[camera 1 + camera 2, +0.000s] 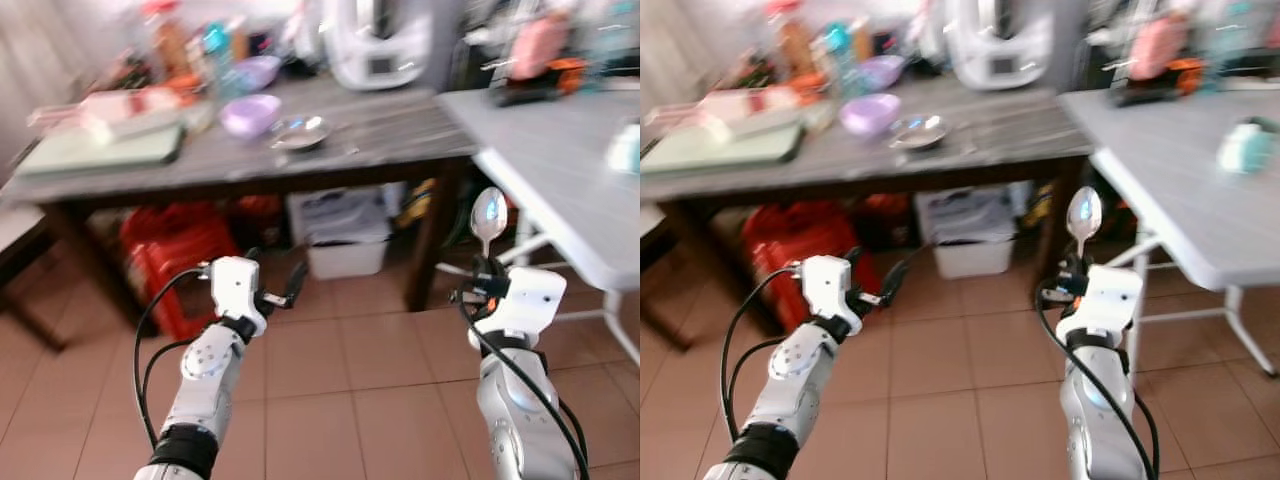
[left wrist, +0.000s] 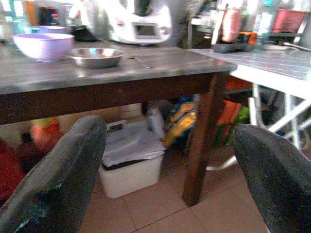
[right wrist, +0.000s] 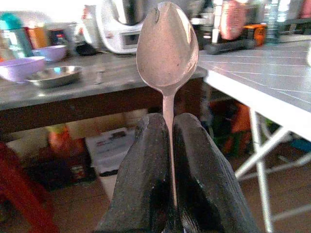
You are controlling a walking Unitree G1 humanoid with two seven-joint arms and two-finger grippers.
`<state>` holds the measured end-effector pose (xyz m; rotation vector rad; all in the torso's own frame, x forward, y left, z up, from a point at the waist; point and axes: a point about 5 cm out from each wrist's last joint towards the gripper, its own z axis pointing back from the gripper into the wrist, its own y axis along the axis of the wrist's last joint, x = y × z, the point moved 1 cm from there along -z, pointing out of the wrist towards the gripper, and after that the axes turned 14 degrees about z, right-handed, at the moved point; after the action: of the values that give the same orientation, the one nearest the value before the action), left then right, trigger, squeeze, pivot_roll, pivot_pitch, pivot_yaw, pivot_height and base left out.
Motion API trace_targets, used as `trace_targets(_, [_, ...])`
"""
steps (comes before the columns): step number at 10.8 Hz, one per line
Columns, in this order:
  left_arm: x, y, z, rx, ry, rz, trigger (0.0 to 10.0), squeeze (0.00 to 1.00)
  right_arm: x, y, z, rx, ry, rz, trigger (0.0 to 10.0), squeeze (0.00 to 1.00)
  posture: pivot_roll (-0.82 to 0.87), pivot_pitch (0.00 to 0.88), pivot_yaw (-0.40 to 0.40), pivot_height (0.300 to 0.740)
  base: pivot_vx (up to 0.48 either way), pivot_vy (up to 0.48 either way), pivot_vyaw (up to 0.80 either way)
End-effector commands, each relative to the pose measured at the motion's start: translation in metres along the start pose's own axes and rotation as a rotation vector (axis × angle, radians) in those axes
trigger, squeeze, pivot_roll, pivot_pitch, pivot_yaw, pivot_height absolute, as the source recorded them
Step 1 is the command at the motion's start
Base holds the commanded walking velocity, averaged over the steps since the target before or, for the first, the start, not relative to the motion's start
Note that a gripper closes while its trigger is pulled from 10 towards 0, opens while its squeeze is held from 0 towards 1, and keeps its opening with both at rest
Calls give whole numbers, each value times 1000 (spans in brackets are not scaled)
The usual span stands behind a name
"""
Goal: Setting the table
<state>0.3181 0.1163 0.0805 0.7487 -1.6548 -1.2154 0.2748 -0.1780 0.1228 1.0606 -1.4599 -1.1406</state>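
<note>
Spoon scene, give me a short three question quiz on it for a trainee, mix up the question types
1. True or false: the right gripper is shut on the handle of a spoon, with the bowl end pointing up.
2. Multiple choice: what sits right beside the purple bowl on the dark wooden table? A) a metal bowl B) a folded towel C) a kettle
3. Fill in: the left gripper is ____ and holds nothing.

Key
1. True.
2. A, the metal bowl.
3. Open: its two fingers stand well apart, with the white bin under the table visible between them.
</note>
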Motion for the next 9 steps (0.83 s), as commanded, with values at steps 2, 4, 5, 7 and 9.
trace_targets(2, [1,3,-1,3,-17,-6,10000,0,0,6,-2,29,-5,-12,10000,0,-107,0,63,740,322,0,0])
trace_targets(4, [1,3,-2,1,-21,-3,10000,0,0,6,-2,29,-9,-14,10000,0,-108,0,66,740,326,0,0])
trace_targets(5, [2,3,-2,0,-23,-2,10000,0,0,6,-2,29,-10,-14,10000,0,-109,0,66,740,330,0,0])
trace_targets(7, [4,3,-3,1,-28,3,10000,0,1,6,-2,29,-13,-12,10000,0,-113,0,65,740,330,0,0])
trace_targets(9, [7,2,-4,3,-33,8,10000,0,2,7,-3,32,-12,-7,10000,0,-117,0,61,740,330,0,0])
